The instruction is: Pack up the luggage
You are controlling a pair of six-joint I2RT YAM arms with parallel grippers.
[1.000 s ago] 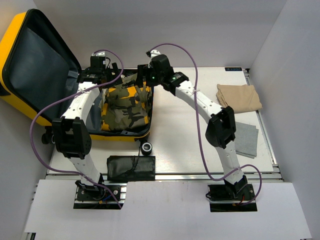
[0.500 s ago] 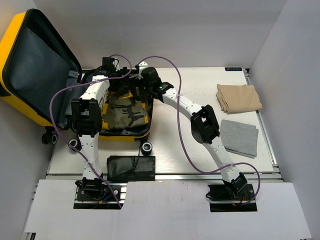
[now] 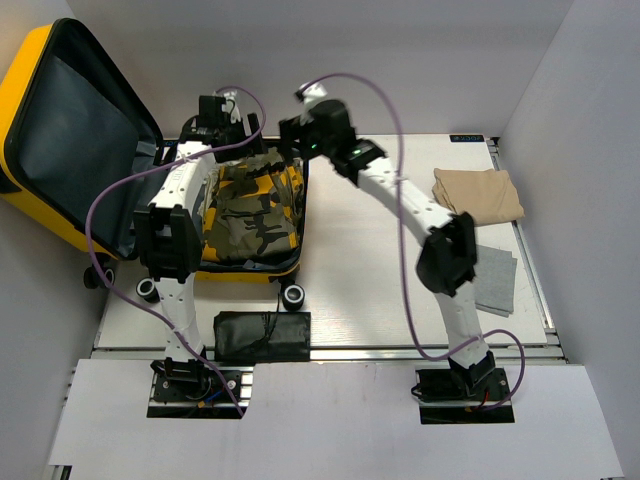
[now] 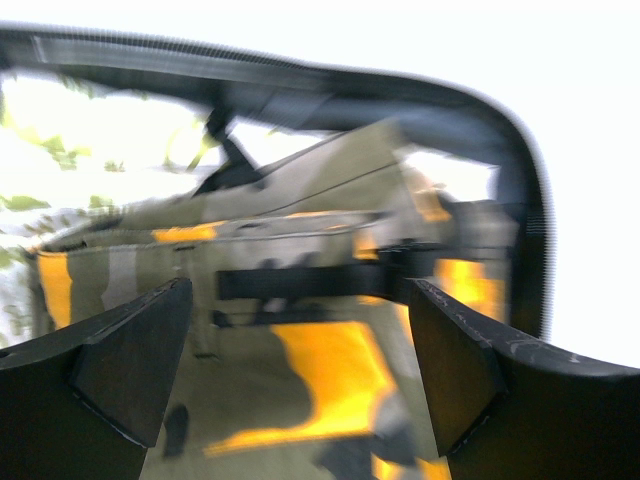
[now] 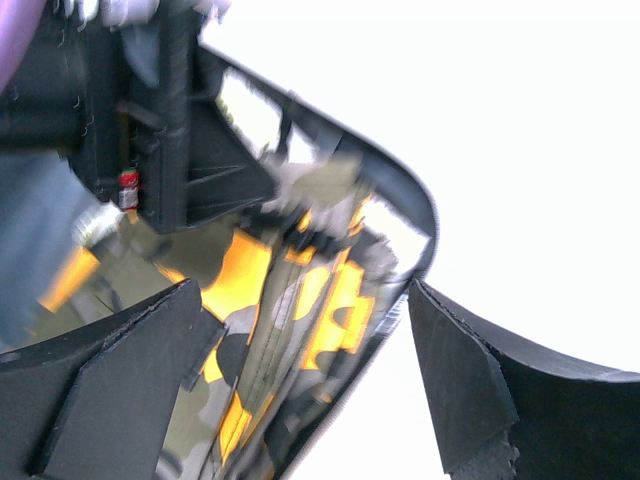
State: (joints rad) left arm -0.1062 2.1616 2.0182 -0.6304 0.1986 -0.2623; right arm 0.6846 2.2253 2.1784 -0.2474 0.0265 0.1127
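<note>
Plainly, the large yellow hard-shell suitcase [image 3: 70, 130] lies open at about ten o'clock on the white table [image 3: 370, 300]. Its dark-grey-lined lid is tilted back towards nine o'clock, so the lower half faces up for loading. A green and yellow camouflage garment [image 3: 245, 215] fills that lower half.

Both arms reach over its twelve o'clock edge. The left gripper [image 4: 295, 335] has its jaws spread wide with nothing between them, and the garment lies below it in a blurred wrist view. The right gripper [image 5: 290, 375] is equally wide and empty, hanging near the suitcase's far right corner. With neither holding anything, the garment looks settled and the arms seem free to fetch more.

A folded tan cloth [image 3: 478, 195] sits at two o'clock and a flat grey cloth [image 3: 490, 275] at three, probably staged within the right arm's reach. A small flat black pouch [image 3: 262, 335] lies at seven o'clock.
</note>
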